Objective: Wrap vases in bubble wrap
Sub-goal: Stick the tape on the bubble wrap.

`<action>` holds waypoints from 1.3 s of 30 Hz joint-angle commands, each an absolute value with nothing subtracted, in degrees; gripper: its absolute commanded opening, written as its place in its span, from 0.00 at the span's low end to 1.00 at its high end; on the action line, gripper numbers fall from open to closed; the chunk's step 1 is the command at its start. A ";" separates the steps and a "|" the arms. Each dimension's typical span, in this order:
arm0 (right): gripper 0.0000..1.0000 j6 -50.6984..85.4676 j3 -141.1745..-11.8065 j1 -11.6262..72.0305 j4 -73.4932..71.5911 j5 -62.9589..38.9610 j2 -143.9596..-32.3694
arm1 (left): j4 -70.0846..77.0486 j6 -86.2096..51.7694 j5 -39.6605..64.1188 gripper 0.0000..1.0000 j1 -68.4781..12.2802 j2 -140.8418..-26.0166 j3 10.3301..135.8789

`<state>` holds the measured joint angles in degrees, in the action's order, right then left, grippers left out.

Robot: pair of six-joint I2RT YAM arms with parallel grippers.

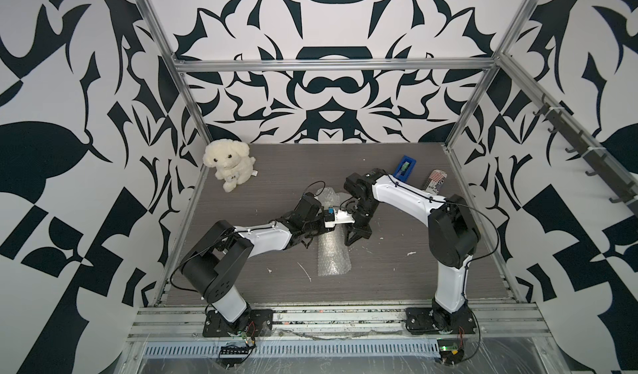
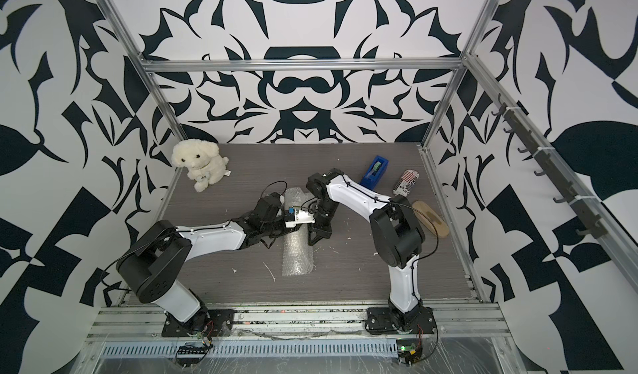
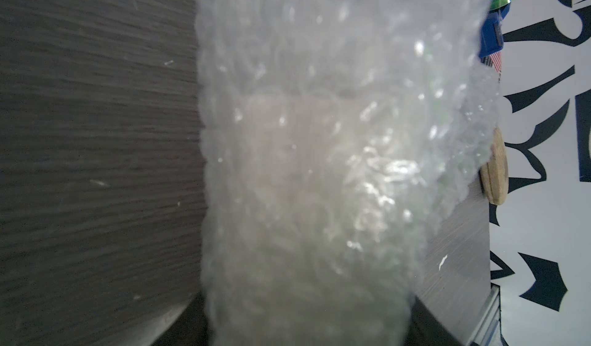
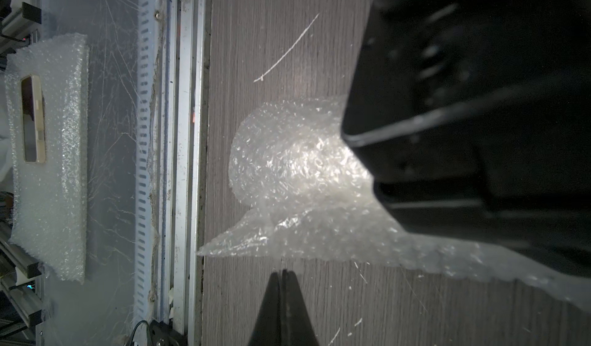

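The vase (image 3: 287, 175) lay inside the rolled bubble wrap (image 1: 332, 255) at mid-tabletop (image 1: 397, 279), showing dimly as a pale shape. The left end effector (image 3: 302, 325) seemed clamped around the roll. The right end effector (image 4: 283, 275), pinched together and empty, sat beside the loose flap. Probably best to steady the roll gently and tuck that flap snug

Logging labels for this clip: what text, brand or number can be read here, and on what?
Striped can: dark print, too blurred to read.
Tag on plush dog: too small to read.
No other text shows.
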<state>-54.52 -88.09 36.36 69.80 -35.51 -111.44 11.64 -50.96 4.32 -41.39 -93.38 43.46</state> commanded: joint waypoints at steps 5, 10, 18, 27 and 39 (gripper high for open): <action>0.00 -55.29 -91.93 36.30 73.22 -35.15 -112.76 | 14.40 -50.56 4.89 0.23 -41.66 -92.46 43.02; 0.00 -53.74 -92.15 36.32 71.67 -35.27 -113.50 | 14.60 -50.89 4.70 0.23 -41.66 -92.33 42.73; 0.00 -50.40 -90.23 37.07 65.98 -35.45 -113.29 | 15.00 -51.32 4.71 0.23 -41.66 -92.33 42.85; 0.01 -45.03 -84.99 38.02 56.89 -33.49 -112.31 | 15.51 -51.86 4.67 0.23 -41.74 -92.42 42.55; 0.22 -38.38 -78.41 39.12 44.81 -30.58 -110.12 | 15.64 -52.09 4.48 0.23 -41.75 -92.01 42.19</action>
